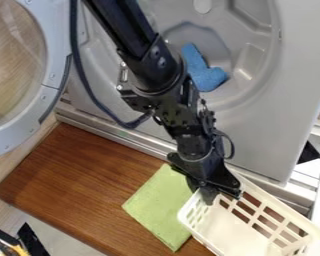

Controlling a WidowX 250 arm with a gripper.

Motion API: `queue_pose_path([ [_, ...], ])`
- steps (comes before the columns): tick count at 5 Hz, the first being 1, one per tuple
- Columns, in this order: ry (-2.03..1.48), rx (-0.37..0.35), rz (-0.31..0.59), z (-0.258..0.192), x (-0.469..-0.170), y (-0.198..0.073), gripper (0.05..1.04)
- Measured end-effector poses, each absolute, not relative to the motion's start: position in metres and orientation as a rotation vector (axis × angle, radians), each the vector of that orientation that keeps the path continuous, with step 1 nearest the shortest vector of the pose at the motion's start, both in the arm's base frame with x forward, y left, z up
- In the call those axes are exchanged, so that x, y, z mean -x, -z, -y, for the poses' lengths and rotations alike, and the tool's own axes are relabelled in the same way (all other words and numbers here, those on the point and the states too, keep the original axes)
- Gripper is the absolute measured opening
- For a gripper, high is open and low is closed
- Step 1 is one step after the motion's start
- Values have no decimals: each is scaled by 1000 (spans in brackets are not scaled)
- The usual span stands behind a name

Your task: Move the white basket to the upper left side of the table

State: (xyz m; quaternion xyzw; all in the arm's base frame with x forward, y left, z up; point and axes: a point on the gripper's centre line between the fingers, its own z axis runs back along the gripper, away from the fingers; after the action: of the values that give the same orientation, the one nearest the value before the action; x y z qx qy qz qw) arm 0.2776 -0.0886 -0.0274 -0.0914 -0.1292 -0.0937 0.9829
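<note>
The gripper [219,192] hangs over the upper left end of the white basket [253,227], at its rim, and overlaps that corner from above. How its jaws stand cannot be made out. The basket is a rectangular plastic one with slotted walls, at the lower right of the camera view, near the right end of the brown wooden table [82,182]. Its lower right part reaches the view's edge. The arm covers part of the basket's upper left corner.
A green cloth [159,207] lies flat on the table, left of the basket. Behind the table stands a grey machine front with a blue cloth [204,70] in its round recess; its round door [49,75] hangs open at the upper left.
</note>
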Motion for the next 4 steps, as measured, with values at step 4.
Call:
queue_pose_path([
  [4, 33, 155, 356, 33, -283, -6, 101],
])
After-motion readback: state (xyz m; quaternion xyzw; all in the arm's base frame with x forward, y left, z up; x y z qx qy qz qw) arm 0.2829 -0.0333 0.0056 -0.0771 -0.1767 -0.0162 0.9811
